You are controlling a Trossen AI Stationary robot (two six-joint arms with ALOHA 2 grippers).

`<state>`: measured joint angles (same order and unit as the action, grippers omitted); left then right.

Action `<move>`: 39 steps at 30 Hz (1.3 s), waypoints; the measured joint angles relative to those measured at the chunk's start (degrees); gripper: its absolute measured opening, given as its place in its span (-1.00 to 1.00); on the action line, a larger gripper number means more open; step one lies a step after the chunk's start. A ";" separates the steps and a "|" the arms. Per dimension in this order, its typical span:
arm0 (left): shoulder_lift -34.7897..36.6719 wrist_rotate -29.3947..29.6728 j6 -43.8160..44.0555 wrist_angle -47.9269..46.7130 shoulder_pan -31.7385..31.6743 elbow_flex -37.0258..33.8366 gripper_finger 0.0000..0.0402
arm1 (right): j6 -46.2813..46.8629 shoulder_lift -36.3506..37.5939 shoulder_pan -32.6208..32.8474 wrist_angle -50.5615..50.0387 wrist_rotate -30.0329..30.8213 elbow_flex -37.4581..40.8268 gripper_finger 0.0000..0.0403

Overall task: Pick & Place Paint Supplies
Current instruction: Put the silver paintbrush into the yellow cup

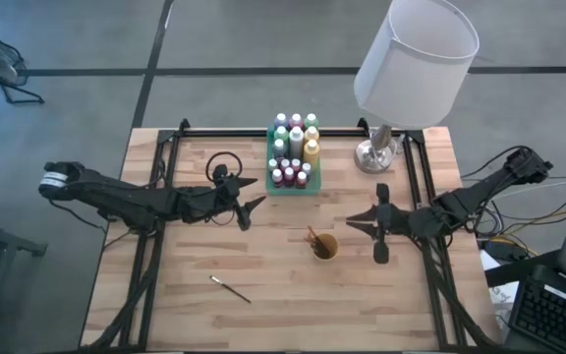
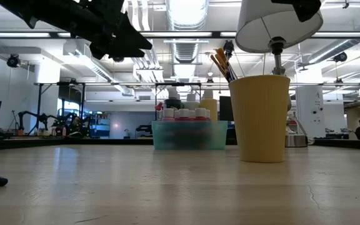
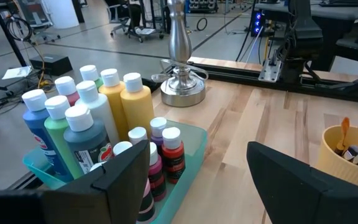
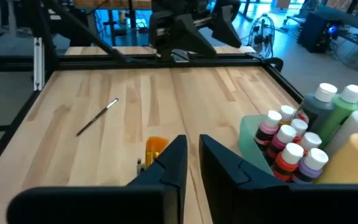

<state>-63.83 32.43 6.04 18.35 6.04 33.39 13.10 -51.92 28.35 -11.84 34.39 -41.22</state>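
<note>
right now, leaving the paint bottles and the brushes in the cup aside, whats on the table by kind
translucent green rectangular tray: 1
orange-yellow ribbed cup: 1
silver-based lamp with white shade: 1
loose thin dark-handled paintbrush: 1
total: 4

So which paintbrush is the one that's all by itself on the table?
Start at the lamp at the table's far edge, then come forward past the yellow cup holding brushes. The lone paintbrush lies flat on the bare wood near the front, on the left arm's side. It alone is outside the cup.
</note>
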 joint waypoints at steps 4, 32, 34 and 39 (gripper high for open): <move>0.00 0.00 0.00 -0.02 -0.02 0.00 0.36 | 0.00 0.00 0.31 -0.02 0.02 0.42 -0.84; 0.15 -0.05 -0.02 1.12 -0.59 1.73 0.36 | -1.08 -0.48 0.30 3.72 0.24 3.05 -0.95; 0.15 -0.05 0.03 1.18 -0.60 1.69 0.36 | -1.11 -0.48 0.28 3.72 0.24 3.05 -0.96; 0.02 -0.05 1.41 1.33 -0.61 1.57 0.36 | -1.17 -0.48 0.28 3.70 0.24 3.11 -0.96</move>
<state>-63.81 32.38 7.46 19.68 5.43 34.96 11.94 -52.40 28.62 -8.14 34.63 -38.12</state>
